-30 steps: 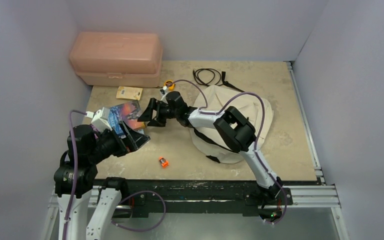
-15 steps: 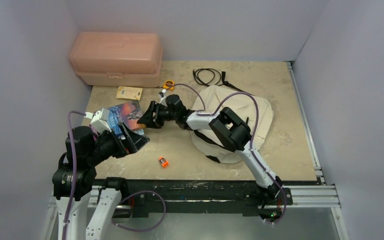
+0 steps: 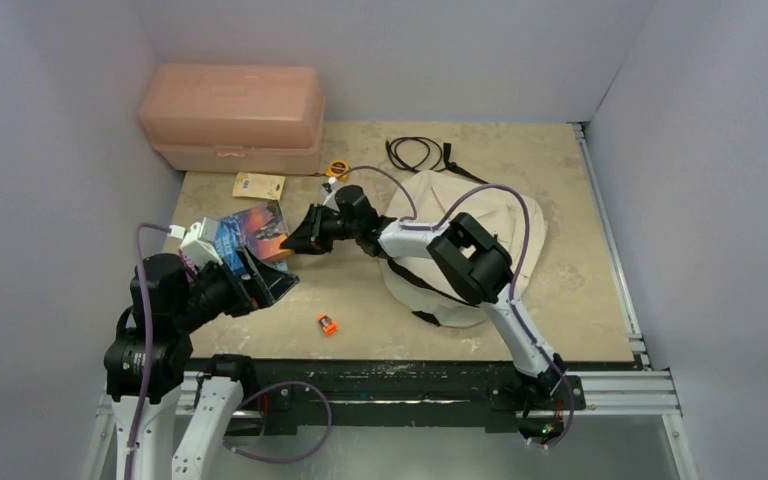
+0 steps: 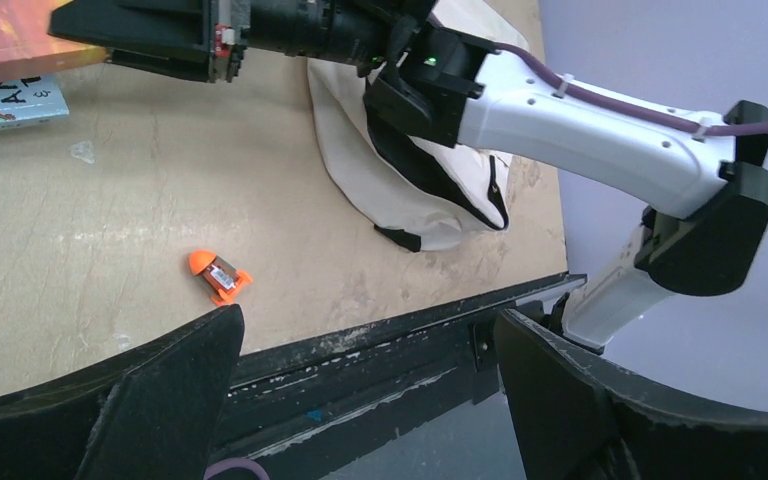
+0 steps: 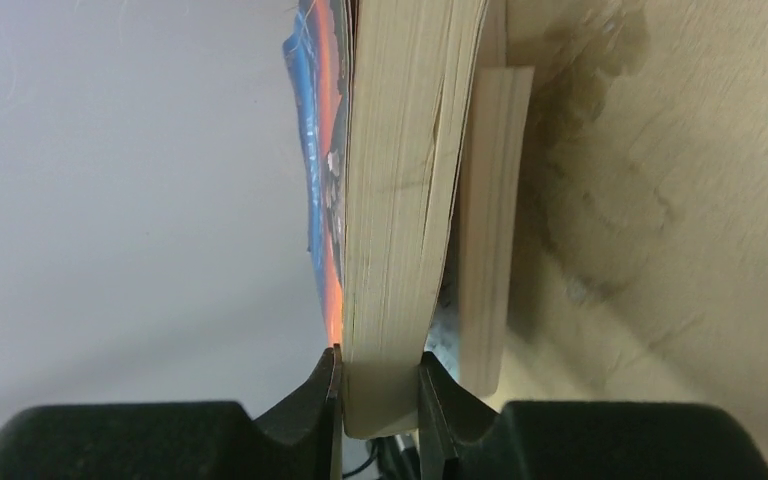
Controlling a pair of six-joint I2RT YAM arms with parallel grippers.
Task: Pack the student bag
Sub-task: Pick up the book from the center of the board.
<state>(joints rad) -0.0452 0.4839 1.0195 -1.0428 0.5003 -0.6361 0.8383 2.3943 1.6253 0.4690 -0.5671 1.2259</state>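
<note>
The student bag is a cream fabric backpack lying flat at mid-table right, partly under the right arm; the left wrist view catches its near end. A paperback book with a blue and orange cover lies left of it, on top of a second, thinner book. My right gripper reaches left across the table and is shut on the top book's page edge, one finger on each cover. Above the table's front left edge, my left gripper hangs open and holds nothing.
A pink rigid plastic box stands at the back left. A small tan card and an orange ring lie in front of it. A black cord lies behind the bag. A small orange object sits near the front edge.
The right gripper's jaws have closed from wide open onto the edge of the top book. The left arm has barely moved.
</note>
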